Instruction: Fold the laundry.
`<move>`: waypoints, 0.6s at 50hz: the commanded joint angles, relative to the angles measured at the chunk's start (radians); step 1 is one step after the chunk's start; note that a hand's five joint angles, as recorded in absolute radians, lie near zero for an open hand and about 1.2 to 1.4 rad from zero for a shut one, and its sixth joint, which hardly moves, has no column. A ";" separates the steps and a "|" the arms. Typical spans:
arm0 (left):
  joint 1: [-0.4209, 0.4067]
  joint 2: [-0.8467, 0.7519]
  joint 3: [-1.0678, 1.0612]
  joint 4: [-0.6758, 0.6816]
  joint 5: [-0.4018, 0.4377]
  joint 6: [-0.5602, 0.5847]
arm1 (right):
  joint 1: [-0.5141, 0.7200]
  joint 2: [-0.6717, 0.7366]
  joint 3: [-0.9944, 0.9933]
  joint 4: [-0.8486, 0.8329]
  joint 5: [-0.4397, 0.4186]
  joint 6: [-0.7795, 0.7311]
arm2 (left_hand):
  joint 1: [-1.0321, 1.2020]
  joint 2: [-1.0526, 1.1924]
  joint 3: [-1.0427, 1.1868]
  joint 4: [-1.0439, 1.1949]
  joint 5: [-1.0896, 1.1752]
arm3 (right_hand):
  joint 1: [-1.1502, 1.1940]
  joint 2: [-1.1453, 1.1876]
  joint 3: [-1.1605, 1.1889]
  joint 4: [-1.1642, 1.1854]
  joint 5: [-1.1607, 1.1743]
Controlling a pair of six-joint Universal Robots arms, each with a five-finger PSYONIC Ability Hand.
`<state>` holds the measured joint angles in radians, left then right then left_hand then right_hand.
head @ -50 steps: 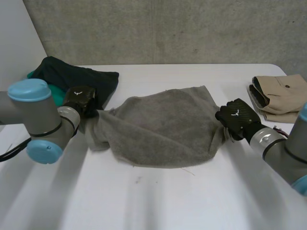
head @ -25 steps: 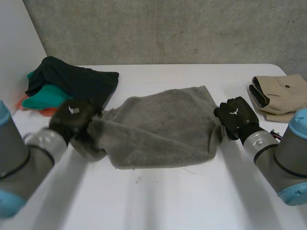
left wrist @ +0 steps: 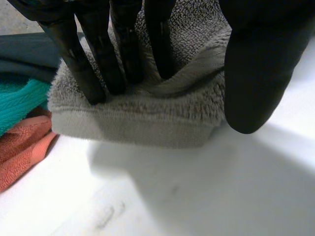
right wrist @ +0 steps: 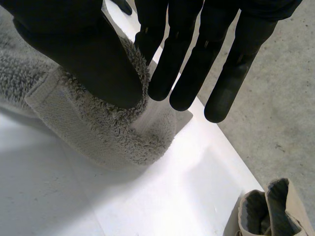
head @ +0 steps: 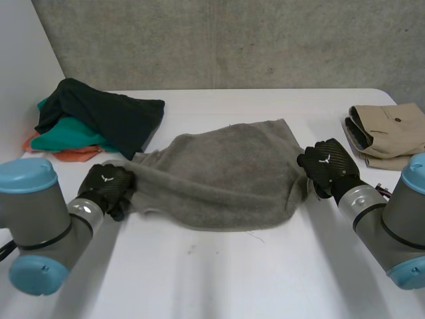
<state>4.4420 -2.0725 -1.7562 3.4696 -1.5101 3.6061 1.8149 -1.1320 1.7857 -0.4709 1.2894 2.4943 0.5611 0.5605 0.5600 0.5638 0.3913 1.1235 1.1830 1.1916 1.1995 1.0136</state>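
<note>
A grey towel (head: 226, 173) lies crumpled across the middle of the white table (head: 219, 279). My left hand (head: 109, 186) is at its left end. In the left wrist view its straight fingers (left wrist: 88, 59) rest on top of the folded towel corner (left wrist: 138, 118), with the thumb standing apart beside the fold. My right hand (head: 329, 163) is at the towel's right edge. In the right wrist view its thumb (right wrist: 93, 59) presses the towel's hem (right wrist: 98, 132) against the straight fingers.
A pile of dark, teal and orange clothes (head: 99, 113) lies at the back left, close behind my left hand; its teal and orange cloth (left wrist: 19, 118) lies beside the towel corner. A folded beige garment (head: 388, 129) sits at the right edge. A concrete wall stands behind the table.
My left hand came forward, away from the dark pile, drawing the towel's left end with it, and its fingers have straightened. The right hand has barely moved.
</note>
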 commanded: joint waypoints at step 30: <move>0.082 0.531 0.334 -0.755 0.240 -0.173 | -0.138 -0.433 -0.460 0.814 0.090 -0.161 | 0.835 0.836 0.836 0.833 0.830 | 0.273 0.213 0.205 0.197 0.208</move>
<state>4.4747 -1.5866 -1.5698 3.0085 -1.3361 3.4760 1.7220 -1.5038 1.4420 0.1381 1.3840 2.3985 1.1493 1.1954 1.1892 1.1989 0.9761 1.1230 1.1834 1.1942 1.1996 1.0204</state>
